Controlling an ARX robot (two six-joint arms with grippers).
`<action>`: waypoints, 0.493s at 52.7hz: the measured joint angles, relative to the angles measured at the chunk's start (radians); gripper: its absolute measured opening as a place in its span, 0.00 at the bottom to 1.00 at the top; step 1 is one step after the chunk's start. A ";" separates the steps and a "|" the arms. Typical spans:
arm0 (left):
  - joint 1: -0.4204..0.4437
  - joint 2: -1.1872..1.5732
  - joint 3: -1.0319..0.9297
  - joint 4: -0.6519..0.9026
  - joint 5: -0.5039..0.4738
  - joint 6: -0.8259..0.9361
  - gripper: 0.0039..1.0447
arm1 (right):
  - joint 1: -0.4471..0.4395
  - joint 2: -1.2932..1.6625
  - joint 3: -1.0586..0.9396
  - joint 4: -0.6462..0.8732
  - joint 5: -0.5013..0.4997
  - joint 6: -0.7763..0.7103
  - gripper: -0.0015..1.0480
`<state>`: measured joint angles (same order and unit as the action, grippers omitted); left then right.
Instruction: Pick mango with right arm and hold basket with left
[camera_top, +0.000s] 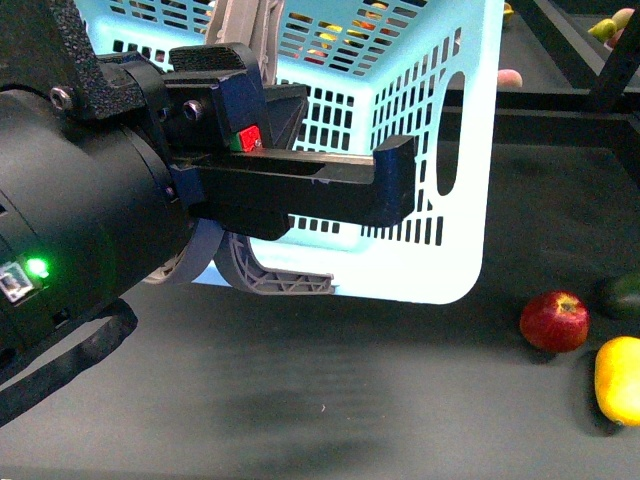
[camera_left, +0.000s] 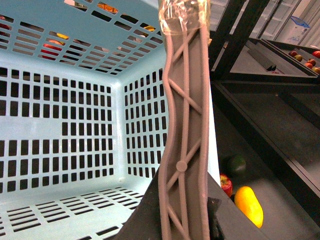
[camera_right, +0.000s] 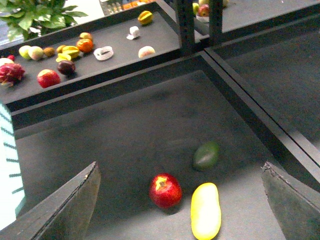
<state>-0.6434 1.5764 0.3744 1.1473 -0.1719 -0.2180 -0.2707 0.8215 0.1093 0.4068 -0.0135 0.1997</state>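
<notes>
The yellow mango (camera_top: 620, 380) lies on the dark table at the right edge, next to a red apple (camera_top: 553, 321) and a dark green fruit (camera_top: 622, 297). The light blue basket (camera_top: 460, 150) stands left of them. My left gripper (camera_top: 320, 280) is shut on the basket's wall; its grey finger (camera_left: 182, 125) lies against the rim of the basket (camera_left: 60, 125), and the mango (camera_left: 248, 205) shows beyond it. My right gripper (camera_right: 180, 167) is open and empty, above the mango (camera_right: 205, 211), the apple (camera_right: 165, 190) and the green fruit (camera_right: 206, 155).
Black frame rails (camera_right: 240, 110) border the table on the far and right sides. A shelf (camera_right: 115, 65) behind holds several other fruits. The basket's edge (camera_right: 7, 165) shows at the side of the right wrist view. Fruits show through the basket's far wall (camera_left: 55, 47).
</notes>
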 joint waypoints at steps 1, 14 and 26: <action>0.000 0.000 0.000 0.000 0.000 0.000 0.06 | -0.016 0.060 0.011 0.035 -0.014 0.001 0.92; 0.001 0.000 0.000 0.000 -0.003 0.001 0.06 | -0.123 0.715 0.125 0.342 -0.098 0.002 0.92; 0.001 0.000 0.000 0.000 0.000 -0.001 0.06 | -0.166 1.093 0.204 0.521 -0.101 -0.042 0.92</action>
<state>-0.6426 1.5764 0.3744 1.1473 -0.1715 -0.2188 -0.4370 1.9148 0.3130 0.9283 -0.1146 0.1574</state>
